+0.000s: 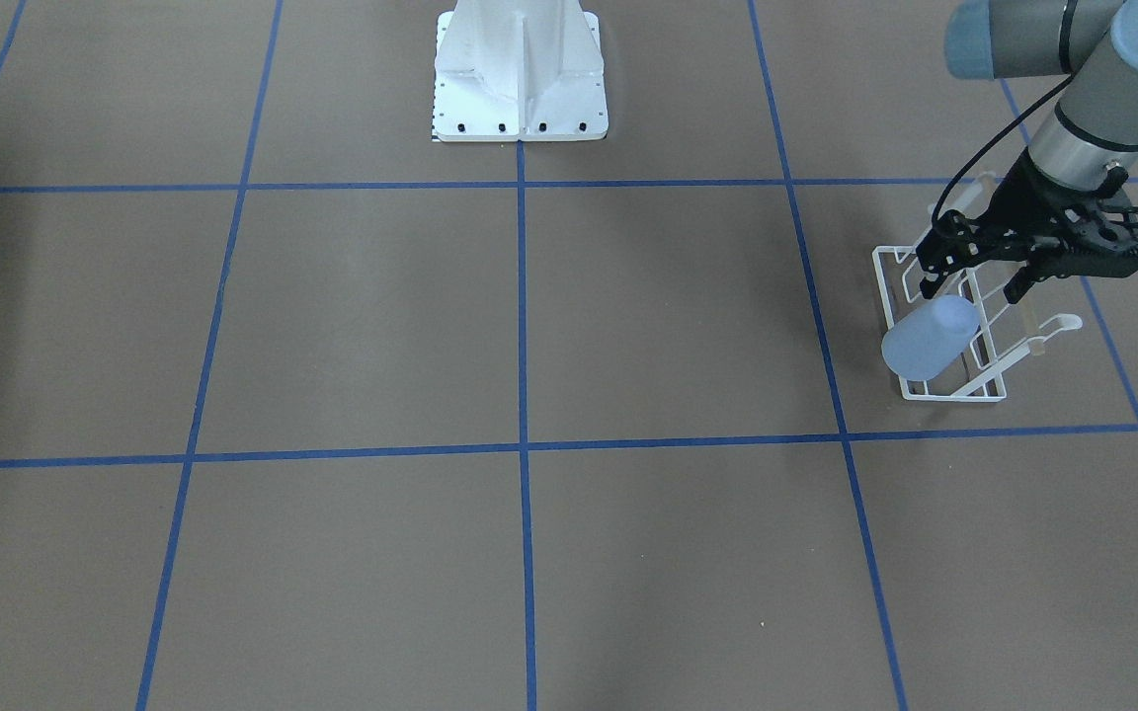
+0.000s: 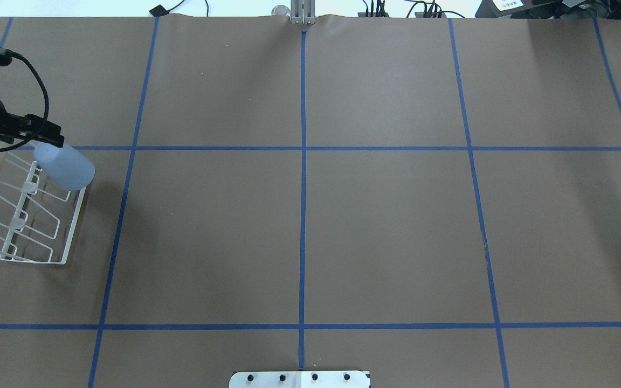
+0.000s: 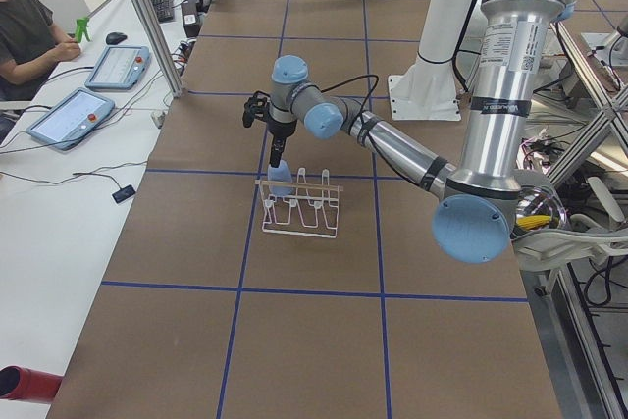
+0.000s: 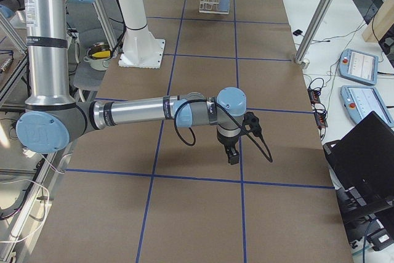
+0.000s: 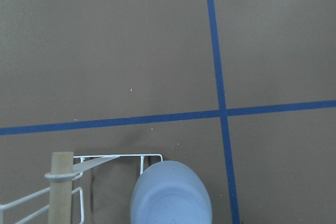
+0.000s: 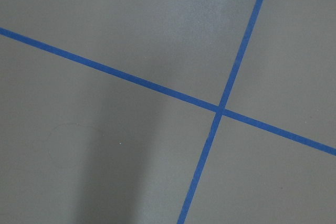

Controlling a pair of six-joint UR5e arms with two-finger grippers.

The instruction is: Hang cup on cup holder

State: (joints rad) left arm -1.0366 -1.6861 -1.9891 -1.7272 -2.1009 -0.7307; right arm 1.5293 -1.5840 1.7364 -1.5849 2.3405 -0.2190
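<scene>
The light blue cup [image 1: 930, 341] sits tilted, mouth down, over an end prong of the white wire cup holder [image 1: 954, 392]. My left gripper [image 1: 970, 291] is open just above the cup's closed end and holds nothing. The overhead view shows the cup [image 2: 65, 168] on the far corner of the holder [image 2: 68, 237]. In the left wrist view the cup's bottom [image 5: 170, 198] lies beside the holder's wooden bar [image 5: 62, 187]. My right gripper [image 4: 233, 155] shows only in the exterior right view, low over bare table, and I cannot tell whether it is open.
The white bolted pedestal [image 1: 520, 79] stands at the robot's side of the table's middle. The brown table top carries blue tape lines [image 2: 303, 215]. An operator [image 3: 29, 31] sits beyond the far edge, behind an aluminium post [image 3: 157, 26].
</scene>
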